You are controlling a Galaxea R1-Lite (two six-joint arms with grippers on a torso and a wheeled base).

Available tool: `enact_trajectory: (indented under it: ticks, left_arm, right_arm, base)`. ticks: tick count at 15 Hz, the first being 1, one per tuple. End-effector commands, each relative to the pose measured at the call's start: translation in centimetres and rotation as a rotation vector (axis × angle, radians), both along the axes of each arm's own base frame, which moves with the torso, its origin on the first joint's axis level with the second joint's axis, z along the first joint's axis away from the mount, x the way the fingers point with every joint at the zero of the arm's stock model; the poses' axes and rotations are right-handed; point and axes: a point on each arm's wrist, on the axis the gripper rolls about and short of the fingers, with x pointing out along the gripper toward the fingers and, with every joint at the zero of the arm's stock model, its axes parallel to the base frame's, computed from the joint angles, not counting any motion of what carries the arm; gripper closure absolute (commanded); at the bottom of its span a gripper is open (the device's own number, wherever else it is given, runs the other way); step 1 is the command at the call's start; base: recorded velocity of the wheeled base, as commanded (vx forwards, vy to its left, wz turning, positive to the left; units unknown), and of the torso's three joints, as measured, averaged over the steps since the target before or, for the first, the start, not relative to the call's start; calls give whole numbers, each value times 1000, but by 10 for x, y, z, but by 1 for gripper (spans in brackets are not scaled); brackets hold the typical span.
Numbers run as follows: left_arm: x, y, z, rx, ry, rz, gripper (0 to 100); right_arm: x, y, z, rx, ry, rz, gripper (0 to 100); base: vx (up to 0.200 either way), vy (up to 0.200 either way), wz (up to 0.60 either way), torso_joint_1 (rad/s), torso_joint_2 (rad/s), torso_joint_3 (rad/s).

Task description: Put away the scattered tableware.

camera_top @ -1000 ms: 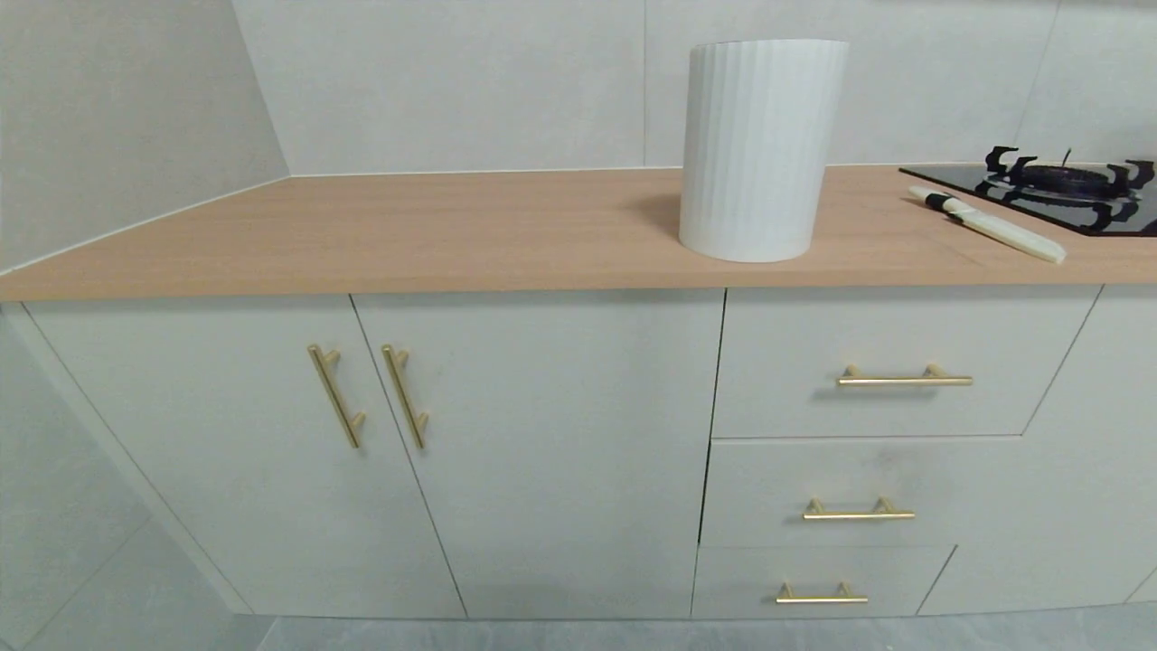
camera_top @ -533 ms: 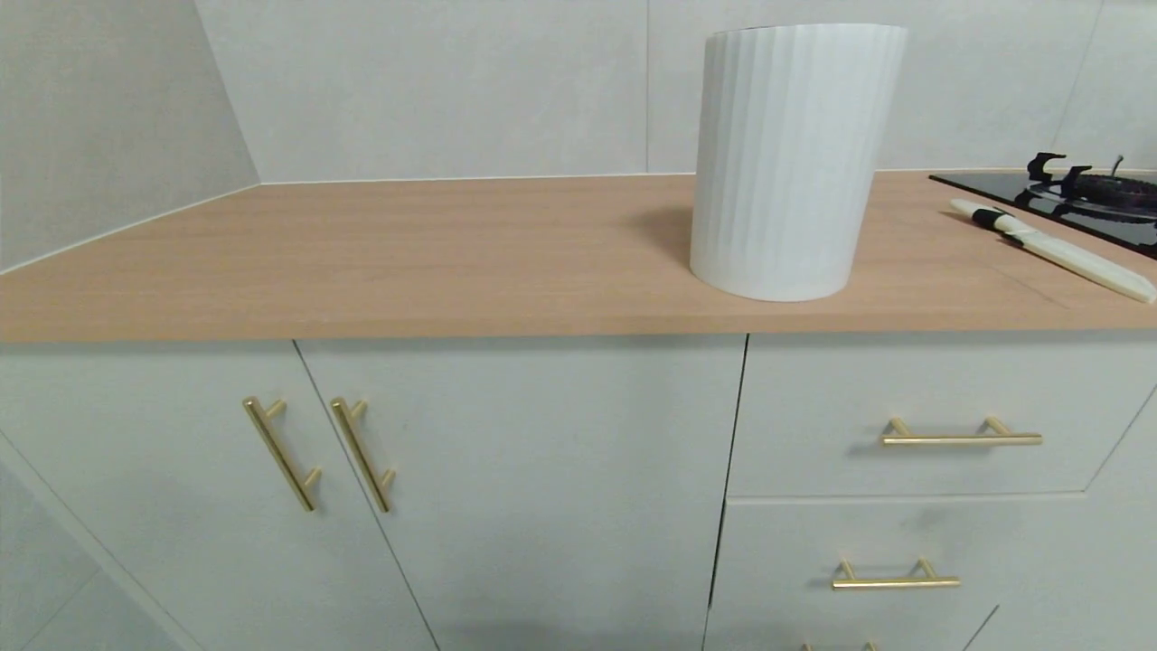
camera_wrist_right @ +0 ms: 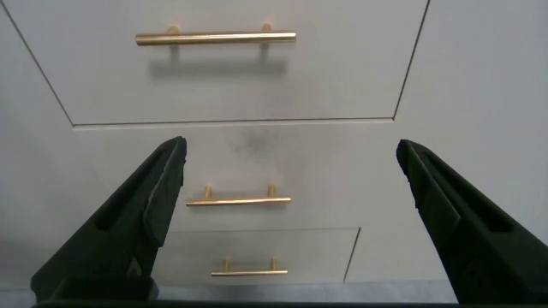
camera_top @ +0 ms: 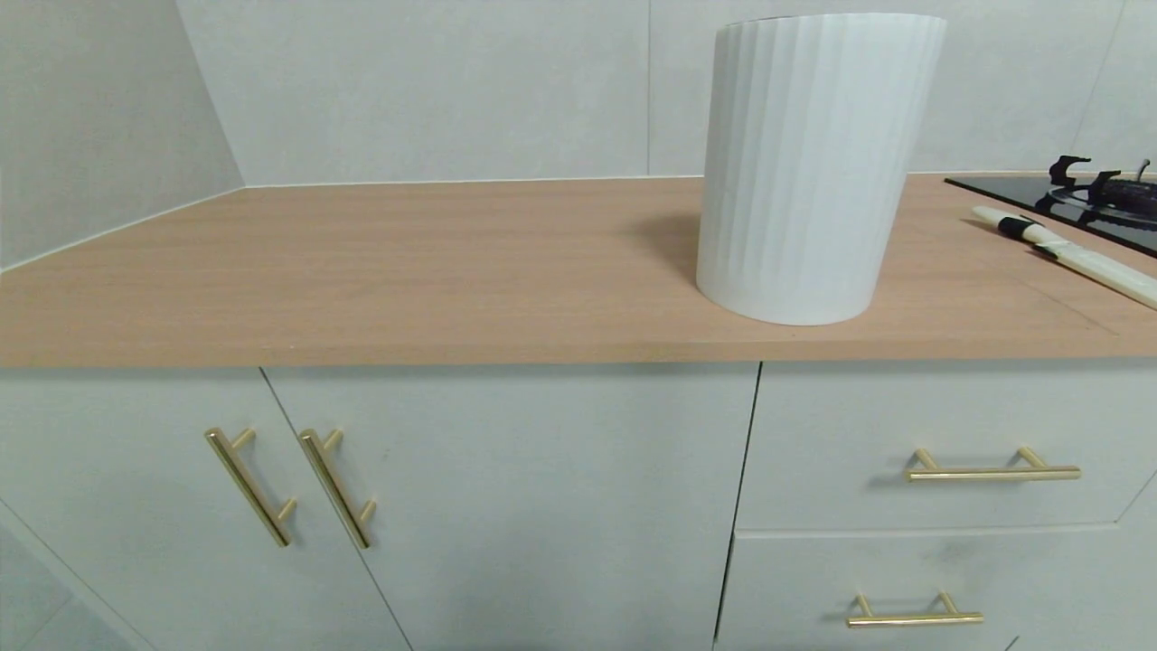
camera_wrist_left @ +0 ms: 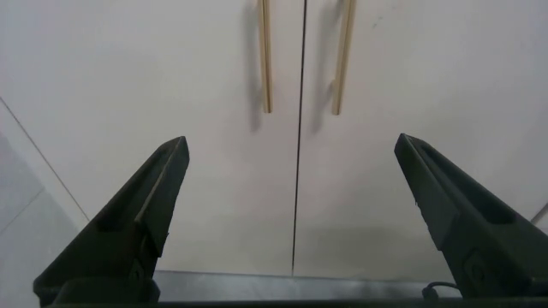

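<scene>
I found the left gripper (camera_wrist_left: 295,224) released, jaws spread wide with nothing between them, facing the seam of two cabinet doors (camera_wrist_left: 205,154) with upright gold handles (camera_wrist_left: 266,56). The right gripper (camera_wrist_right: 291,224) was likewise spread and empty, facing a stack of drawers (camera_wrist_right: 257,90). On the countertop (camera_top: 407,271) a ribbed white container (camera_top: 813,172) stood near the front edge. The cream knife (camera_top: 1071,256) lay flat to its right, just beside the black hob (camera_top: 1107,194).

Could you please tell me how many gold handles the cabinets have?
5: left door handle, right door handle, top drawer handle, middle drawer handle, bottom drawer handle. Others may lie out of view.
</scene>
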Motion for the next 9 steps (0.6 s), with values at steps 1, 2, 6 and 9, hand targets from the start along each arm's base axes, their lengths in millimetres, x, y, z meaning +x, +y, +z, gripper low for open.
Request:
enact_trajectory:
  ticks: [1,2,6,9]
  left_arm:
    - [0,0,0,0,0,1,0]
    - [0,0,0,0,0,1,0]
    - [0,0,0,0,0,1,0]
    - [0,0,0,0,0,1,0]
  right_arm:
    - [0,0,0,0,1,0,0]
    - [0,0,0,0,1,0,0]
    - [0,0,0,0,1,0,0]
    - [0,0,0,0,1,0,0]
  base:
    - [0,0,0,0,0,0]
    - [0,0,0,0,0,0]
    - [0,-200,0,5,5,4]
    - [0,-200,0,-1,1,2]
